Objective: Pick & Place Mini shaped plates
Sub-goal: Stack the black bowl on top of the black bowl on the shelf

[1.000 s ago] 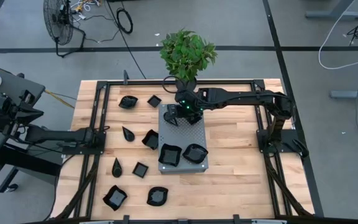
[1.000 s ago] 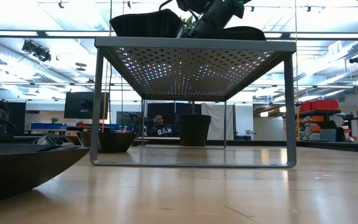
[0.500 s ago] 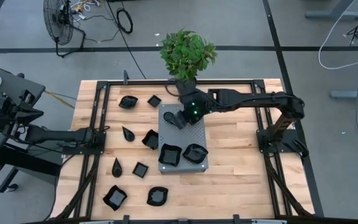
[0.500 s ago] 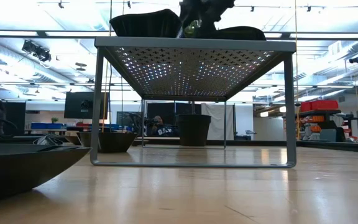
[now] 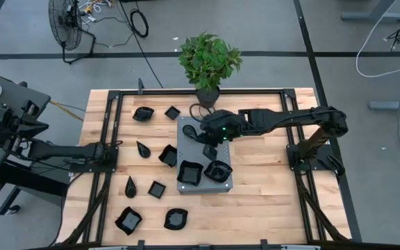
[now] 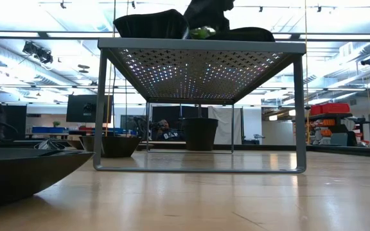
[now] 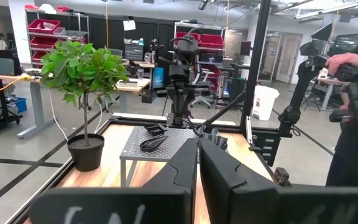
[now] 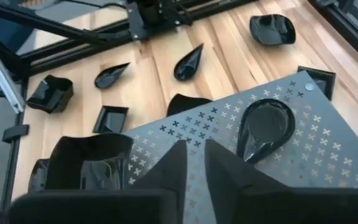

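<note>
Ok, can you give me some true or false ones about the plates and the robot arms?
1. Three plates lie on the grey stand. True.
2. The right gripper holds a plate. False: it is empty, over the stand.
3. The plant sits on the stand. False: it sits on the table, behind the stand.
4. The left gripper is over by the table's left side. True.
5. The teardrop plate on the stand is white. False: it is black.
</note>
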### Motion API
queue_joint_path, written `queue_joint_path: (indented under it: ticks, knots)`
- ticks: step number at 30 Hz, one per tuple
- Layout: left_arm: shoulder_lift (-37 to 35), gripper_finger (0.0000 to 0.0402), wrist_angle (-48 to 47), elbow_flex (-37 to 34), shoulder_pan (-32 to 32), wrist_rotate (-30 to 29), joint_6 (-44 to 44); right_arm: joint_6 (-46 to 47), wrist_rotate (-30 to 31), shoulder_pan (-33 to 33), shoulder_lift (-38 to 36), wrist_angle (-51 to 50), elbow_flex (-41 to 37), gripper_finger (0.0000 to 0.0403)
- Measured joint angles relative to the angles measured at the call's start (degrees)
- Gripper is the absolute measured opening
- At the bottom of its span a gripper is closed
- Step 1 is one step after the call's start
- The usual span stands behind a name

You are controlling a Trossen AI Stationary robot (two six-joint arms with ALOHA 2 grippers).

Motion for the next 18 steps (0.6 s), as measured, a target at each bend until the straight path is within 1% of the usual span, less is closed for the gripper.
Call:
queue_joint_path:
  ticks: [4,6,9,18]
  knots:
    - [0.01,0.0023,0.0,-0.01,0.0,-0.01,0.0,0.06,0.06,0.31,-4.06,5.72,-6.47,0.0018]
    - [0.01,0.0023,0.0,-0.01,0.0,-0.01,0.02,0.06,0.08,0.39,-6.58,8.41,-10.16,0.0006]
    - [0.0,0.0023,0.01,-0.02,0.01,0.0,0.0,-0.97,0.12,0.47,-10.29,12.07,-15.78,0.0007]
    - [0.0,0.0023,0.02,-0.01,-0.01,-0.03,0.02,-9.68,1.07,0.49,-24.17,18.1,-31.47,0.0004]
